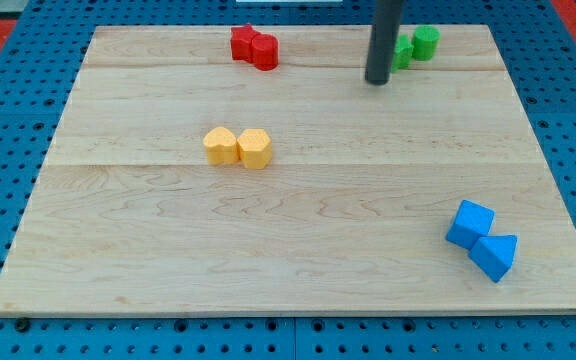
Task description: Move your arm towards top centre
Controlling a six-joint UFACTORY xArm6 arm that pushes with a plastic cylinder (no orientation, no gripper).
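Observation:
My tip (377,81) rests on the wooden board (298,250) near the view's top, right of centre. A green block (416,46) sits just right of and behind the rod, partly hidden by it; I cannot tell whether they touch. A red block (254,47) lies at the view's top, left of the tip, apart from it. A yellow heart and a yellow hexagon lie left of centre. A blue cube and a blue triangular block (482,239) lie at the view's bottom right.
The board lies on a blue perforated table (8,120) that surrounds it on all sides. The rod (386,35) comes down from the view's top edge.

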